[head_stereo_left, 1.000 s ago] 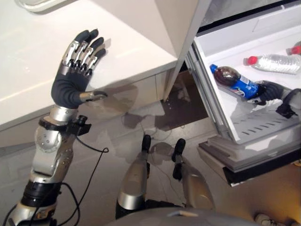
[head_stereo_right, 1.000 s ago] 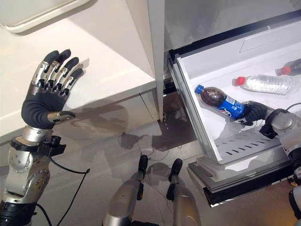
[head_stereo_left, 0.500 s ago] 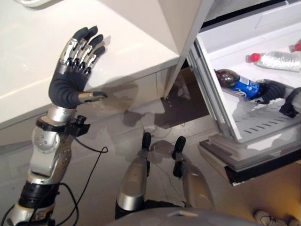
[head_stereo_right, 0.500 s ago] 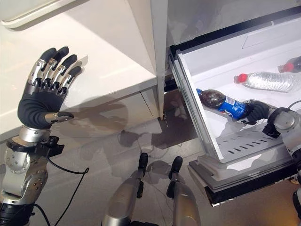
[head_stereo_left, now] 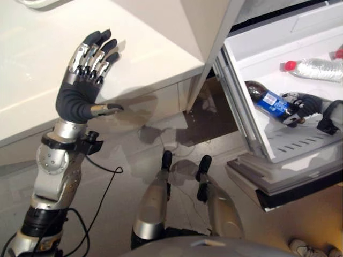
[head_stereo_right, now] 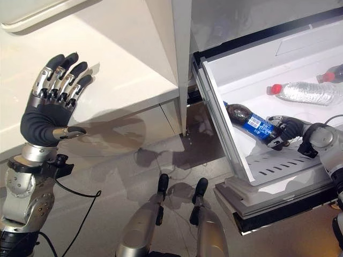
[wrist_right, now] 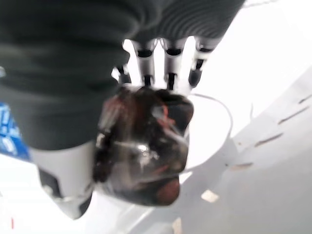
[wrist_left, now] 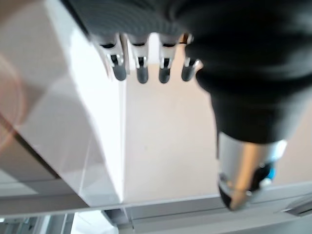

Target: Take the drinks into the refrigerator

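Observation:
A dark cola bottle (head_stereo_right: 247, 120) with a blue label lies slanted in the open white refrigerator drawer (head_stereo_right: 241, 69), its neck down by the drawer's left wall. My right hand (head_stereo_right: 291, 130) is opening at the bottle's base (wrist_right: 142, 146), fingers over it and thumb beneath. A clear water bottle (head_stereo_right: 303, 93) with a red cap lies further back in the drawer, and a dark red-capped bottle (head_stereo_right: 334, 73) lies at the right edge. My left hand (head_stereo_left: 81, 92) is raised, open and empty, in front of the white counter (head_stereo_left: 37, 59).
The counter's tall white side panel (head_stereo_right: 174, 59) stands between the counter and the drawer. A slotted white shelf (head_stereo_right: 278, 160) lies at the drawer's near end, with the drawer's thick front panel below. Bare floor lies under the counter.
The cola bottle has sunk lower and flatter into the drawer, its cap now down behind the left wall. My right hand has followed it. The left hand has not moved.

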{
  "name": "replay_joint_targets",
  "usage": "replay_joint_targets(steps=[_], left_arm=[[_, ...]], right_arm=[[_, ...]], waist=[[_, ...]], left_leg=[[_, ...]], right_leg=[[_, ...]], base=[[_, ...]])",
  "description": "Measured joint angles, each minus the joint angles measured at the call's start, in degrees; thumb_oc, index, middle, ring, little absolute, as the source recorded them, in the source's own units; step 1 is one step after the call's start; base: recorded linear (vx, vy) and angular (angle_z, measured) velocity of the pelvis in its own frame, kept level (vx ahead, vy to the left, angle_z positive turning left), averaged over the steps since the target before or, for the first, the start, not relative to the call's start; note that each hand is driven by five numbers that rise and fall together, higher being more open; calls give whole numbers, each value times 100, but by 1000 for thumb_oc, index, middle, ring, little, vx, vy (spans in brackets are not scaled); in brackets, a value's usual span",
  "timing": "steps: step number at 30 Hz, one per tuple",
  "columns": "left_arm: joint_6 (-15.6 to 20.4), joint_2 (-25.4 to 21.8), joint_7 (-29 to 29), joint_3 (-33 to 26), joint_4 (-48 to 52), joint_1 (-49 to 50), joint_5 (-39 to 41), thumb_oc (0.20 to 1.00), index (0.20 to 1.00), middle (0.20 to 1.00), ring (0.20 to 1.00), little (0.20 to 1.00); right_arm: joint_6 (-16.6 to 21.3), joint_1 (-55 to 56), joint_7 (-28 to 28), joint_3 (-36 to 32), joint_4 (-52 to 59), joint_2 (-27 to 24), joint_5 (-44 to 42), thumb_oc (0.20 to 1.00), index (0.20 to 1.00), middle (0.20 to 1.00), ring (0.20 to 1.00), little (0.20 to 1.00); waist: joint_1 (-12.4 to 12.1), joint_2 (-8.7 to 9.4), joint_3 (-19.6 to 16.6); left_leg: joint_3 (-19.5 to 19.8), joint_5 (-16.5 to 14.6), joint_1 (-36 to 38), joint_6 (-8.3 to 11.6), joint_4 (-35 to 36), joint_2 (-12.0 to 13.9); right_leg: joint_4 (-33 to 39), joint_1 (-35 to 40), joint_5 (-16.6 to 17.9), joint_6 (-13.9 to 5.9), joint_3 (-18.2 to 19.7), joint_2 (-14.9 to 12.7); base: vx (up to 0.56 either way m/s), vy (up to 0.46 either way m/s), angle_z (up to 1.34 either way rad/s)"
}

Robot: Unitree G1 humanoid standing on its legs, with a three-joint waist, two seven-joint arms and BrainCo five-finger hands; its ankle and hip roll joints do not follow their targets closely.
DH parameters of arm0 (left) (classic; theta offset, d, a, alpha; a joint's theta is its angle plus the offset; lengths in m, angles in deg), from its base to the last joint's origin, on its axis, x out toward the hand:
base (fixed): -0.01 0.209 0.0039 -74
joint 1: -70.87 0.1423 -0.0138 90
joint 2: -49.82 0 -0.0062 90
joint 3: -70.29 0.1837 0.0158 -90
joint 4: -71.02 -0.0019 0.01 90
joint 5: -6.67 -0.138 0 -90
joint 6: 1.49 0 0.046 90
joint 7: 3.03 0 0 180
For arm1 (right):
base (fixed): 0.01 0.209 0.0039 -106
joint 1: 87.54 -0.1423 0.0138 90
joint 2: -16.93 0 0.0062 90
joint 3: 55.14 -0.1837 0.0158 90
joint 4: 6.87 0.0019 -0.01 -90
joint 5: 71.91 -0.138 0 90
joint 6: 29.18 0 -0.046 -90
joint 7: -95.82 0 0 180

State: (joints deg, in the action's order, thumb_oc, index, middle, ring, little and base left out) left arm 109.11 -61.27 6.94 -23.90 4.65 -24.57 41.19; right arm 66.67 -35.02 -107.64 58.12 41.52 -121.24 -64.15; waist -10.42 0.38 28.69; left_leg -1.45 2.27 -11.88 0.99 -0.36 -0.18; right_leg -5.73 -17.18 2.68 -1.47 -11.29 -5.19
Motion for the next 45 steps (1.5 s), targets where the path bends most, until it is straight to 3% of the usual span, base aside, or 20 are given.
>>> replay_joint_targets(steps=[7, 13, 19, 27, 30, 33, 39, 45], left_arm=[[-21, 0, 14, 10, -40, -9, 2, 1000, 1000, 1000, 1000, 1000], [-48, -2, 30, 20, -103, -60, 11, 1000, 1000, 1000, 1000, 1000], [-106, -4, 112, 11, -244, 28, 18, 1000, 1000, 1000, 1000, 1000], [-115, -9, 250, -399, -256, 312, 76, 1000, 1000, 1000, 1000, 1000], [-110, -2, 282, -513, -249, 311, 75, 1000, 1000, 1000, 1000, 1000], [-111, 50, 295, -645, -232, 313, 72, 1000, 1000, 1000, 1000, 1000], [-72, 324, 296, -926, -218, 373, 62, 1000, 1000, 1000, 1000, 1000], [6, 692, 436, -1082, 112, 387, 293, 1000, 1000, 1000, 1000, 1000]], right_arm=[[-6, 27, 12, 4, 61, 31, -201, 1000, 1000, 1000, 1000, 1000], [-26, 179, 246, -231, 333, 149, -865, 1000, 1000, 1000, 1000, 1000], [46, 888, 679, -1551, 1039, 208, -1746, 1000, 1000, 1000, 1000, 1000], [281, 2390, 1042, -3268, 2206, 339, -2422, 1000, 1000, 1000, 1000, 1000], [433, 2674, 1180, -3706, 2745, 634, -2649, 1000, 1000, 1000, 1000, 1000], [548, 3176, 1225, -4307, 3607, 1288, -2844, 1000, 1000, 1000, 1000, 1000], [665, 3602, 1299, -4610, 4038, 1900, -2994, 1000, 1000, 1000, 1000, 1000], [786, 3892, 1362, -4760, 4471, 2163, -3048, 1000, 1000, 1000, 1000, 1000]], waist=[[10, 9, 5], [82, 87, 40], [160, 173, 72], [371, 505, -22], [486, 617, -105], [536, 727, -211], [648, 878, -732], [809, 908, -1013]], left_leg=[[-3, 1, 88, -1, -10, 1], [-15, -2, 369, -2, -6, -2], [-59, -17, 738, 11, 4, 9], [-206, -64, 950, 40, 56, 60], [-314, -96, 1036, 68, 88, 101], [-432, -155, 1174, 108, 104, 134], [-621, -245, 1326, 138, 116, 193], [-779, -277, 1553, 144, 184, 221]], right_leg=[[-2, 91, 1, 2, -1, 2], [4, 368, 0, 1, 4, 1], [55, 738, -1, -1, 71, 32], [234, 911, 83, 52, 254, 134], [301, 969, 99, 72, 322, 202], [326, 1045, 101, 76, 449, 297], [387, 1135, 105, 82, 622, 366], [480, 1298, 119, 87, 790, 402]], base=[[0, 0, 0], [0, 0, 0], [53, 3, -3], [67, 8, -13], [89, 22, -22], [80, 19, -22], [70, 20, -17], [55, 9, -16]])
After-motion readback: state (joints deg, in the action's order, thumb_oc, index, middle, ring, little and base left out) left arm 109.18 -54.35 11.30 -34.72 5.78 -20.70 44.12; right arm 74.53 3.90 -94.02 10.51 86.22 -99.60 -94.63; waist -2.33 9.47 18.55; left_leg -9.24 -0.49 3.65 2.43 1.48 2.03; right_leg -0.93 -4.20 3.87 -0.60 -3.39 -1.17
